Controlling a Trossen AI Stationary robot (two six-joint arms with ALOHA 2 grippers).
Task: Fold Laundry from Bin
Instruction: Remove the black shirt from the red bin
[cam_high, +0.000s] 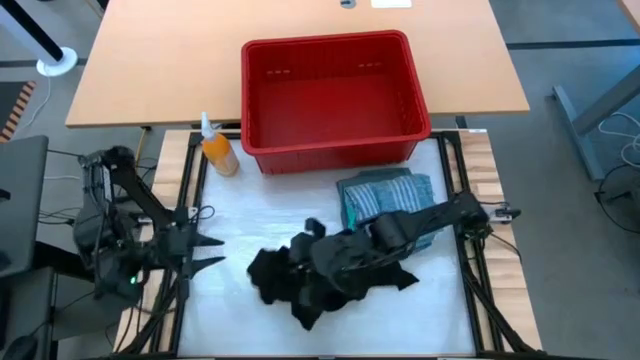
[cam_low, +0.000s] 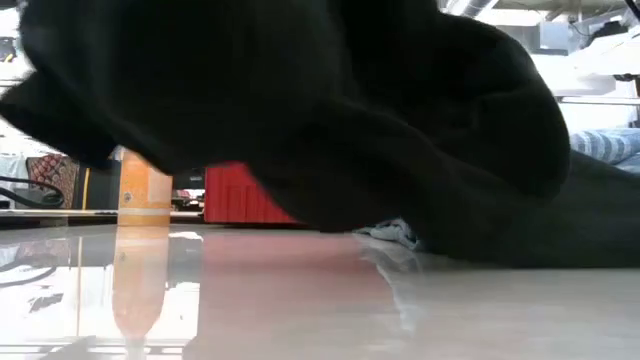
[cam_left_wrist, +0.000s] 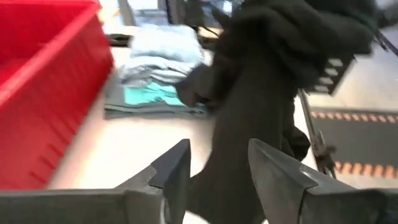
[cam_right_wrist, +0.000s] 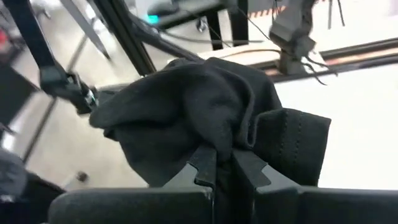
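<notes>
Two arms share our table. We see the right gripper (cam_right_wrist: 224, 163) pinched tight on the black garment (cam_high: 300, 275), holding it bunched and lifted near the middle of the white mat (cam_high: 250, 215). Our left gripper (cam_high: 208, 252) hangs at the mat's left edge with fingers apart, empty. Folded laundry (cam_high: 385, 195) sits stacked just before the red bin (cam_high: 335, 95), beside which stands an orange bottle (cam_high: 218, 152).

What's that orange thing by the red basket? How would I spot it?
Find the red bin at the table's far middle. Just off its near-left corner stands a small orange bottle with a pale nozzle. It is the only small, upright thing there.
</notes>
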